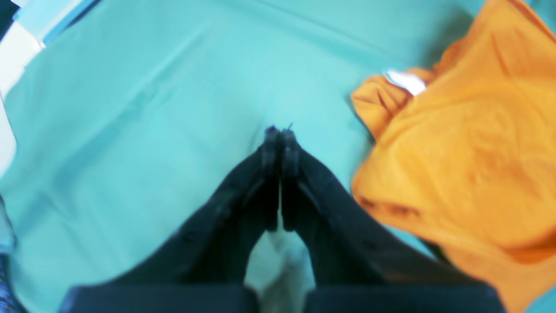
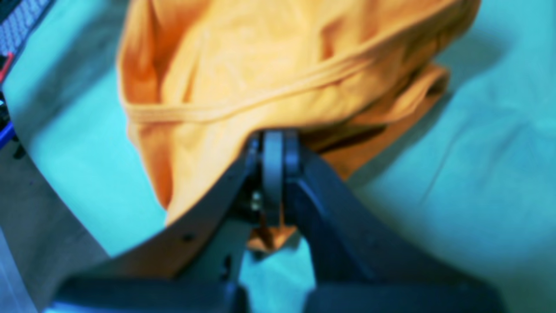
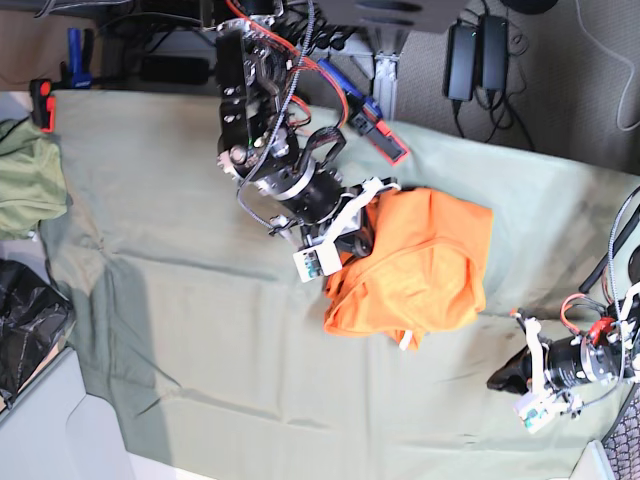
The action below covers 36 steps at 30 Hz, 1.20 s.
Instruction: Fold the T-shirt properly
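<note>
1. T-shirt point(image 3: 425, 265), bright orange, lay bunched in a rumpled heap right of centre on the sage-green cloth point(image 3: 200, 300); small white tag point(image 1: 406, 81) showed at a fold on its near edge.
2. Right gripper point(image 2: 273, 150), over the heap's left side in the base view, was clenched on nothing; the T-shirt's orange fabric lay beyond the jaws in the right wrist view.
3. Left gripper point(image 1: 280, 134), low at the right edge of the base view, was clamped shut on nothing; stood apart from the T-shirt, over bare cloth.
4. Olive-green garment point(image 3: 28, 185) sat bundled at the far left edge, well apart from the heap.
5. Black bag point(image 3: 28, 335) rested just below that garment, off the cloth's left edge.
</note>
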Available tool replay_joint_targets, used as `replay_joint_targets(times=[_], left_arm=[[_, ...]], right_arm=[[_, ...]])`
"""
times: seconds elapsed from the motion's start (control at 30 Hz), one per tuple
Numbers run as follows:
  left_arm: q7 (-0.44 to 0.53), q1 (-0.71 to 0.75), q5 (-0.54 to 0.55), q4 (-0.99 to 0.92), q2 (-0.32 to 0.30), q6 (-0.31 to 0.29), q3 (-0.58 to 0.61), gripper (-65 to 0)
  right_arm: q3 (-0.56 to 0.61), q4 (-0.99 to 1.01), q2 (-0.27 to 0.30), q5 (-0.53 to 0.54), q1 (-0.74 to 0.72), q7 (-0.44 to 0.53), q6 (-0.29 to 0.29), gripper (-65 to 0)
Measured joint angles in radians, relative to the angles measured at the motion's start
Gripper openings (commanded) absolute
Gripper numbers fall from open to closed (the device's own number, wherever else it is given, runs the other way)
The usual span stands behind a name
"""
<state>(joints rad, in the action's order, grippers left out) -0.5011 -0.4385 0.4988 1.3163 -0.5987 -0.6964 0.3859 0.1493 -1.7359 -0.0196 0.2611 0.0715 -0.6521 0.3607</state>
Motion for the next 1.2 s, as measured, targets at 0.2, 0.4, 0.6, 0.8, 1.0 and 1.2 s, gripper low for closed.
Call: replay_joint_targets(times=[0.2, 0.4, 0.6, 0.8, 1.0, 1.2], left_arm=[[-0.059, 0.125, 0.094, 0.0, -0.034, -0.003, -0.063, -65.0], [-0.246, 0.296, 0.315, 0.079, -0.038, 0.006, -0.341, -65.0], [-0.276, 0.477, 0.359, 0.216, -0.039, 0.006, -0.478, -65.0], [-0.302, 0.642, 0.358, 0.293, -0.033, 0.006, -0.537, -65.0], [-0.306, 0.857, 0.386, 0.416, -0.035, 0.007, -0.715, -65.0], [-0.307, 1.05, 0.384, 0.455, -0.036, 0.007, -0.785, -65.0]], right_arm=[[0.0, -0.014, 0.0, -0.033, 0.001, -0.011, 0.0, -65.0], [-0.026, -0.061, 0.037, -0.026, 0.053, -0.033, 0.0, -65.0], [-0.075, -0.116, 0.095, 0.004, 0.153, -0.039, 0.0, -65.0], [-0.127, -0.152, 0.122, 0.028, 0.275, -0.052, 0.0, -65.0], [-0.19, -0.278, 0.195, 0.072, 0.448, -0.053, 0.001, -65.0], [-0.208, -0.329, 0.224, 0.09, 0.602, -0.047, 0.001, -65.0]])
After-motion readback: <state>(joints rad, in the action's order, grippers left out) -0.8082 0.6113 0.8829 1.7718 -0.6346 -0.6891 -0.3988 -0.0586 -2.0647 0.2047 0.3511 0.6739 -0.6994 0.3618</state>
